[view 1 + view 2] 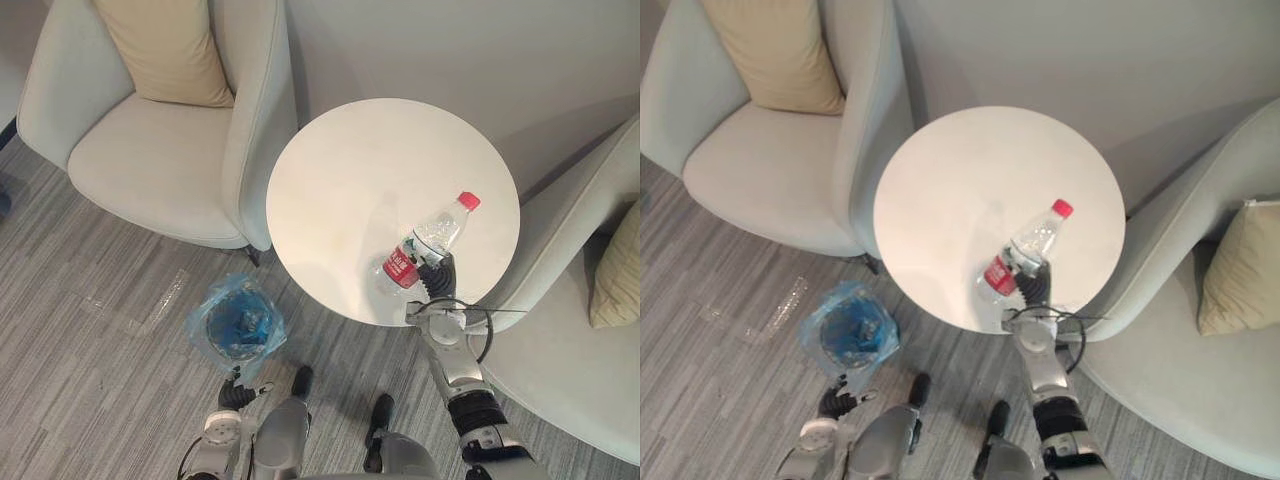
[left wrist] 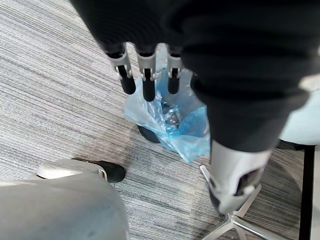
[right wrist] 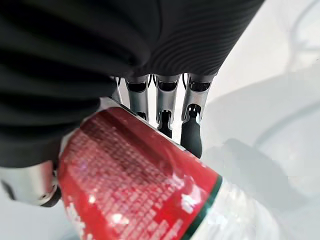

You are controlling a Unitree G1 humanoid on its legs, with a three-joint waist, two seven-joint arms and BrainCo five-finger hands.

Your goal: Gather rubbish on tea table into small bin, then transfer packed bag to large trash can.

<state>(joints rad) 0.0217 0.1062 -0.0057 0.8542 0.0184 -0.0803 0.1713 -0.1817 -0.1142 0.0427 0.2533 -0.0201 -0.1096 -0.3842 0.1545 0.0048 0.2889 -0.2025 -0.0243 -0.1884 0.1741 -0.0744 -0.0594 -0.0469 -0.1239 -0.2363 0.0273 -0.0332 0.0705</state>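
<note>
Right hand (image 1: pixel 437 277) clasps water bottle (image 1: pixel 425 245) at table (image 1: pixel 350 170) edge

Red-capped clear bottle (image 1: pixel 438 232), blue bin bag (image 1: pixel 236 322)

Off-task items, all placed against the left armchair (image 1: pixel 150 160). It's pale and upholstered, with one dark leg (image 1: pixel 256 256) showing under its front corner. A tan cushion (image 1: pixel 165 45) leans on its backrest. Grey striped carpet (image 1: pixel 80 340) runs under and in front of it. A clear plastic strip (image 1: pixel 162 300) lies flat on the carpet just in front of it. A plain grey wall (image 1: pixel 450 50) stands behind it. A second armchair (image 1: pixel 565 345) of the same type sits well apart to its right, with its own tan cushion (image 1: pixel 617 270) against the back.
</note>
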